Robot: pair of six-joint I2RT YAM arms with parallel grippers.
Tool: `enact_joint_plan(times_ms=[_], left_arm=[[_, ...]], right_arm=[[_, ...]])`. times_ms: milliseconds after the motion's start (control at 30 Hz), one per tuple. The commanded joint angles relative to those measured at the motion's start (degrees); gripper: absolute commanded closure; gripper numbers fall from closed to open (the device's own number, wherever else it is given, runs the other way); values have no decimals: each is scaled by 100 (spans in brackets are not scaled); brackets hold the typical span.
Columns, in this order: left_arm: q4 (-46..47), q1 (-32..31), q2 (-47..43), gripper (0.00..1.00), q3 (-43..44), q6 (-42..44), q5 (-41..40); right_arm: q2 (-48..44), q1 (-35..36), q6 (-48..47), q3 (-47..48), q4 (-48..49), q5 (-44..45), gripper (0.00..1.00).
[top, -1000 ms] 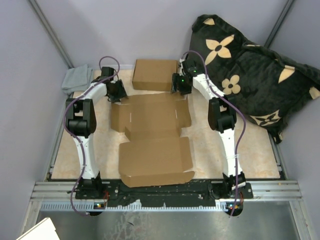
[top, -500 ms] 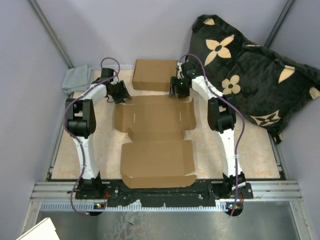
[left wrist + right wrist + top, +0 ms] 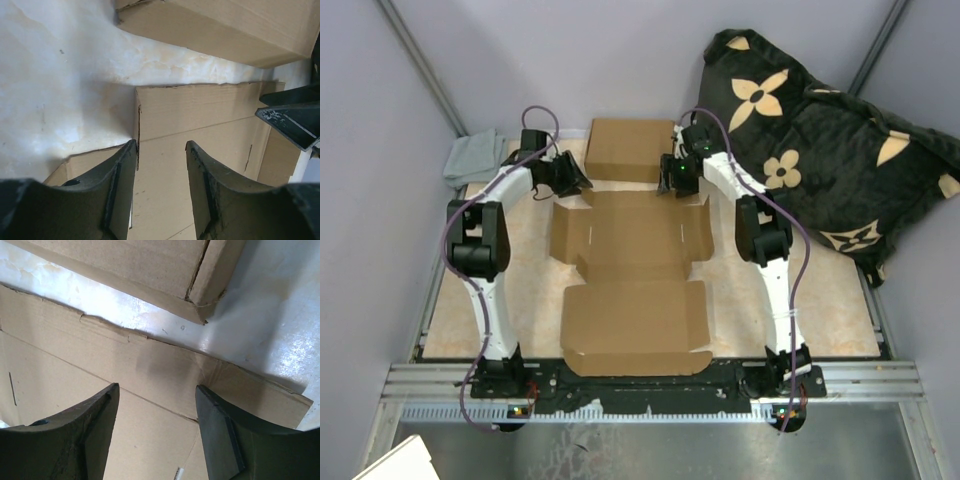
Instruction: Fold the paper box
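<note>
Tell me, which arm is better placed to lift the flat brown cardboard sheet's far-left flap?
Probably left: the left gripper, open, hovers by that flap; the right gripper is at the far-right corner.

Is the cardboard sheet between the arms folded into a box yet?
No, still spread: the cardboard sheet lies open on the table, panels and flaps laid out.

flat box (image 3: 630,280) centre of table (image 3: 535,310) | closed box (image 3: 631,150) just behind it | cloth (image 3: 472,160) far-left corner | cushion (image 3: 820,130) right, at back

No legible text or labels
</note>
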Motion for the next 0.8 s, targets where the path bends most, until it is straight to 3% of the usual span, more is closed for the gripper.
enact_joint_plan(times_ms=[0, 233, 400, 633, 767], left_arm=[[-64, -63, 220, 50, 221, -33, 145], [-465, -75, 359, 59, 387, 205, -466], [-601, -75, 302, 99, 421, 346, -671], [83, -74, -461, 100, -392, 425, -728], [-26, -69, -462, 100, -359, 479, -676]], right_arm=[[-335, 79, -36, 69, 33, -95, 37], [-506, 78, 20, 119, -143, 485, 37], [-697, 56, 163, 65, -273, 1302, 34], [-1037, -172, 303, -317, -86, 1569, 31], [-927, -211, 232, -259, -193, 1521, 31]])
